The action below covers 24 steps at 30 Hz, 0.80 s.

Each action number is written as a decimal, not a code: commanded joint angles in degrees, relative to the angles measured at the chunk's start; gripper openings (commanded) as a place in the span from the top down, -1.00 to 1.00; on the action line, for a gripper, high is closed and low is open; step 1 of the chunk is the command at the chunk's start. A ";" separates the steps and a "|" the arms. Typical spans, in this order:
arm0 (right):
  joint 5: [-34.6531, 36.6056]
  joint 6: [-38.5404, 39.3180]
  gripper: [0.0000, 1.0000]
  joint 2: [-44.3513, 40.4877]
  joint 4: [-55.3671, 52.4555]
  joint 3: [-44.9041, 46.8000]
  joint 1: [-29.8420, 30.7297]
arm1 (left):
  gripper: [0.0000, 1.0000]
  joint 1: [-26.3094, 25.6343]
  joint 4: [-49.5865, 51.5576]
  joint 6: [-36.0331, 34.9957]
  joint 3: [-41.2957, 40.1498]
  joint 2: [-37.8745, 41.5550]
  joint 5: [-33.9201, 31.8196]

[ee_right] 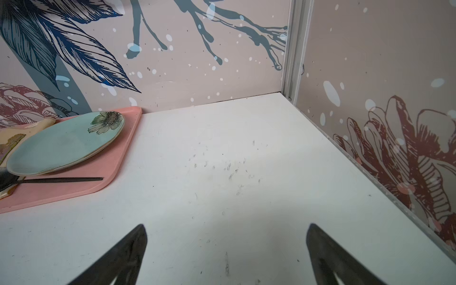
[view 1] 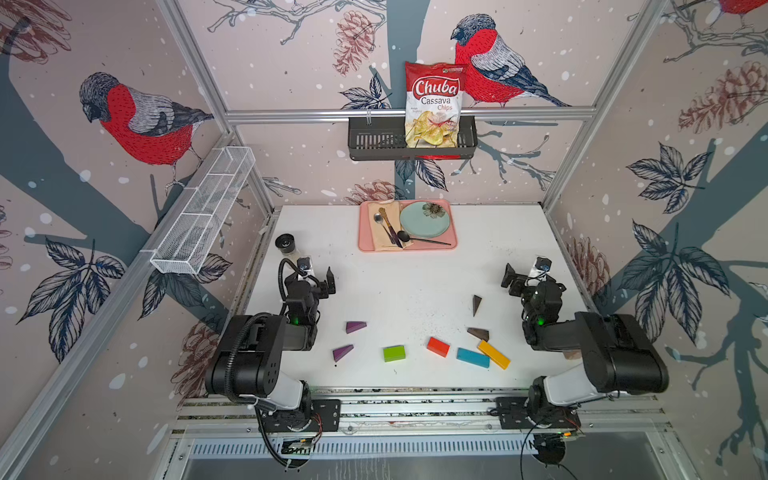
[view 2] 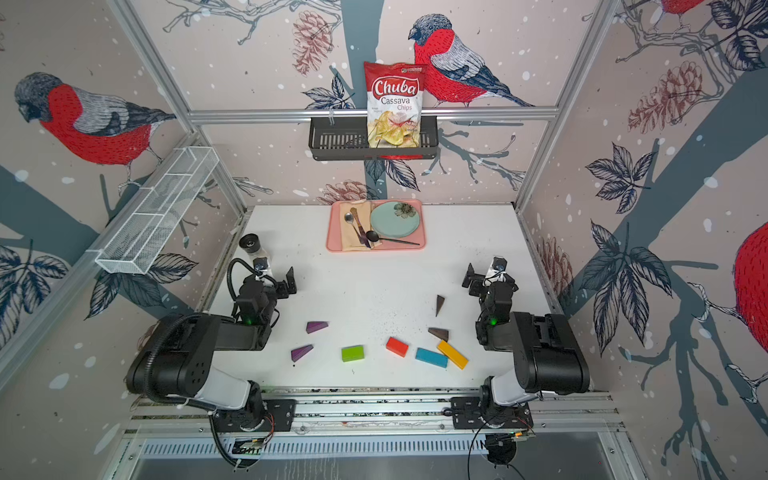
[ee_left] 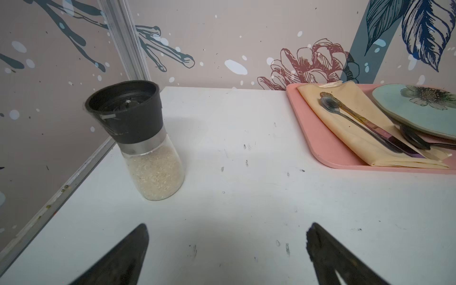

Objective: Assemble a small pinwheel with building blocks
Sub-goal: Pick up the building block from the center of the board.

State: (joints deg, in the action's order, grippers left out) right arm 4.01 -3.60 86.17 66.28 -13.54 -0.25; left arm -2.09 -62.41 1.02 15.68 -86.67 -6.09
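The building blocks lie loose and apart along the front of the white table in both top views; no pinwheel is in view. From left: two purple wedges [view 1: 356, 327] [view 1: 343, 352], a green brick [view 1: 394, 353], a red brick [view 1: 438, 346], a blue bar [view 1: 473, 358] touching a yellow bar [view 1: 493, 354], and two dark brown wedges [view 1: 478, 333] [view 1: 476, 304]. My left gripper [ee_left: 227, 229] hovers open and empty behind the purple wedges. My right gripper [ee_right: 226, 229] is open and empty too, right of the upper brown wedge. Neither wrist view shows a block.
A spice jar with a black lid [ee_left: 138, 138] stands at the far left by the wall. A pink tray [view 1: 451, 245] at the back holds a teal plate [view 1: 424, 218], a napkin and cutlery. A black basket [view 1: 374, 141] with a chips bag hangs on the back wall.
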 commanded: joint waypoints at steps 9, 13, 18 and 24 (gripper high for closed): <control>0.51 -0.62 -0.99 -0.44 2.01 0.09 0.12 | -0.98 -0.04 -3.41 -0.91 -0.09 0.17 -0.35; 0.54 -0.58 -0.99 -0.31 2.01 0.08 0.16 | -0.98 0.06 -3.35 -0.76 -0.09 0.10 -0.24; 0.55 -0.62 -0.99 -0.26 1.79 -0.09 0.13 | -0.98 0.63 -2.79 -0.48 0.26 0.05 0.94; -2.68 0.90 -0.99 -2.92 -1.64 -1.13 0.03 | -0.93 0.55 0.24 -1.51 2.33 1.89 1.33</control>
State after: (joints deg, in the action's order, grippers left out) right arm 3.95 -3.55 85.25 65.87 -13.58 -0.30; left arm -1.54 -61.93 0.99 16.10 -86.26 -5.76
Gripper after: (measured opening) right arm 0.997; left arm 0.959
